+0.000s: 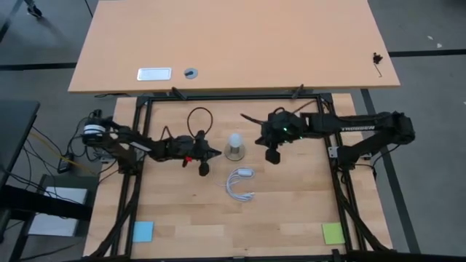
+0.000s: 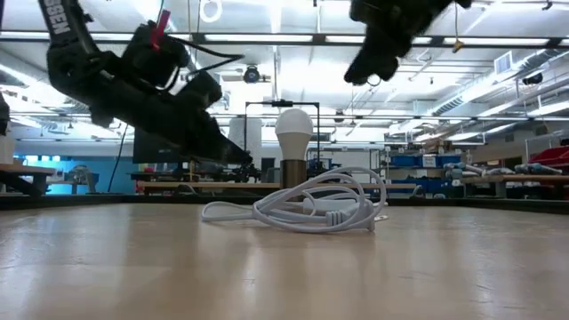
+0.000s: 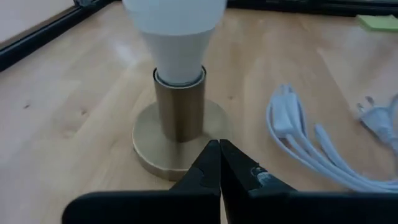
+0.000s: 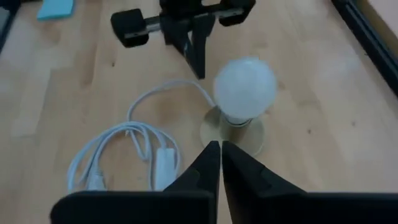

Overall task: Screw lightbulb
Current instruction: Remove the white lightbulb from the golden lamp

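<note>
Near the table's (image 1: 182, 218) middle, the lightbulb (image 1: 234, 141) already stands upright in its brass socket (image 3: 180, 134); left gripper (image 1: 216, 153) and right gripper (image 1: 273, 156) flank it, both pressed together, empty.

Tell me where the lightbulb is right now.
In the high view, the lightbulb stands upright in its brass socket mid-table, between both arms, behind the coiled white cord.

One lightbulb (image 1: 234, 141) on the table — one brass socket (image 3: 180, 127) under it. One coiled white cord (image 1: 241, 184). Two sticky notes — one blue (image 1: 143, 231), one green (image 1: 333, 233). Two grippers: left (image 1: 216, 153), right (image 1: 272, 156).
</note>
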Motion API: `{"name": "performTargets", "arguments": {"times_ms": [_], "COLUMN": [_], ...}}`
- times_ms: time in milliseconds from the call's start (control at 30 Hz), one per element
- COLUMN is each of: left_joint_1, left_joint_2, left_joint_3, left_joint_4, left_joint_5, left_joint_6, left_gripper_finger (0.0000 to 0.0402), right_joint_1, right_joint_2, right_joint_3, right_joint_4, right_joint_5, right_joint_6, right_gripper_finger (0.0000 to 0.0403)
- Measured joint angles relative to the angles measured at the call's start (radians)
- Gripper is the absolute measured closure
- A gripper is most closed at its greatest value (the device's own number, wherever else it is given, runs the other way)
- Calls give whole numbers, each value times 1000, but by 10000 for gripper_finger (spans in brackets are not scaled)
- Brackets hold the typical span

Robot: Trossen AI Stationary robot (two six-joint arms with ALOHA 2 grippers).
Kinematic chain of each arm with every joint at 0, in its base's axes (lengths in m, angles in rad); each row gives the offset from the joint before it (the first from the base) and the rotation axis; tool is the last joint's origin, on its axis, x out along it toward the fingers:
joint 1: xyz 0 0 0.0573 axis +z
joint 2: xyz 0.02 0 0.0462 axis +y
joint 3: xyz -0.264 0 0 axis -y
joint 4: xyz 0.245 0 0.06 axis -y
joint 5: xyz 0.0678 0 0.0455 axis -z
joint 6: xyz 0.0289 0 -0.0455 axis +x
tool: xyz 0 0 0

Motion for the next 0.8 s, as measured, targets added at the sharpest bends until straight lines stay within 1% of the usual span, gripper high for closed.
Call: {"name": "performTargets", "arguments": {"times_ms": [100,233,367,433,600,667,800], "left_joint_1": [13,34,50,58,76,82,86], "left_joint_2": [61,141,197,221,299,330,388], "left_joint_3": [32,57,57,57,71,84,132], "left_joint_4": [35,95,189,211,267,280,283], "left_joint_5": [1,7,54,73,85,94,107], "left_joint_6": [0,-24,-32,-34,-41,-42,-38], "left_gripper_finger": [401,401,401,401,401,401,401], "right_joint_1": [-18,-35,-45,-45,-47,-47,-49], "right_joint_2": [74,206,337,398,547,601,696], "right_joint_3": [128,333,534,634,845,909,1003], "right_joint_4": [-113,-272,-449,-518,-671,-739,-812], "right_joint_5": [-1,-1,2,22,49,49,50], "right_joint_6": [-23,-69,-115,-131,-177,-214,-298], "right_gripper_finger": [369,355,328,308,248,223,177]}}
